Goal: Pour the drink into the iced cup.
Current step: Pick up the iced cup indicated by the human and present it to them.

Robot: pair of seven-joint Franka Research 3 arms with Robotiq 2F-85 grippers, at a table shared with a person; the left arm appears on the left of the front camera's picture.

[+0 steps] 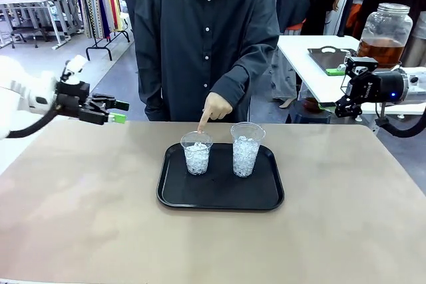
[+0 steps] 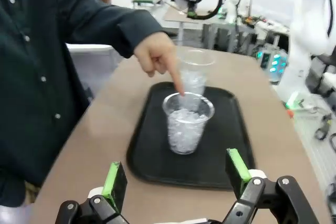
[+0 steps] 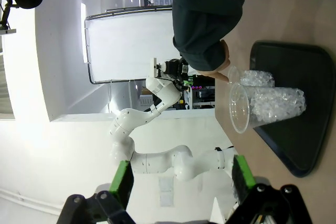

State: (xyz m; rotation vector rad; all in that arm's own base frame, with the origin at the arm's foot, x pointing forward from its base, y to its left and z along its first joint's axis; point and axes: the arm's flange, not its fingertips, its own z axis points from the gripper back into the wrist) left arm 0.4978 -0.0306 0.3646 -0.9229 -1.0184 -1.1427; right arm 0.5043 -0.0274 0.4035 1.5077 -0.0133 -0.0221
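Drink [image 1: 378,52]: translucent amber, low in a round glass jar [image 1: 386,21] with a metal lid, behind the right claw [image 3: 182,179], jaws wide.
Left claw [image 2: 176,174]: wide. Ahead of it a black rounded tray [image 2: 144,150] holds a short cup [image 2: 186,124] and a tall cup [image 2: 193,72], both clear plastic with crushed ice. A hand [image 2: 157,56] points at the short cup's rim.

From the front we look across the table [image 1: 80,224] from the robot's side, slightly downward and fairly near, facing the person [image 1: 206,38] at the far edge, with the black tray [image 1: 219,194] in the middle. Over the left gripper [image 2: 174,174] we look at that tray from low and close. Over the right gripper [image 3: 179,174] we see it from farther off, rolled a quarter turn so the tabletop stands along the picture's right side. All three views share the tray, the short iced cup [image 1: 197,154], the tall iced cup [image 1: 245,151] and the person's pointing hand [image 1: 214,108].
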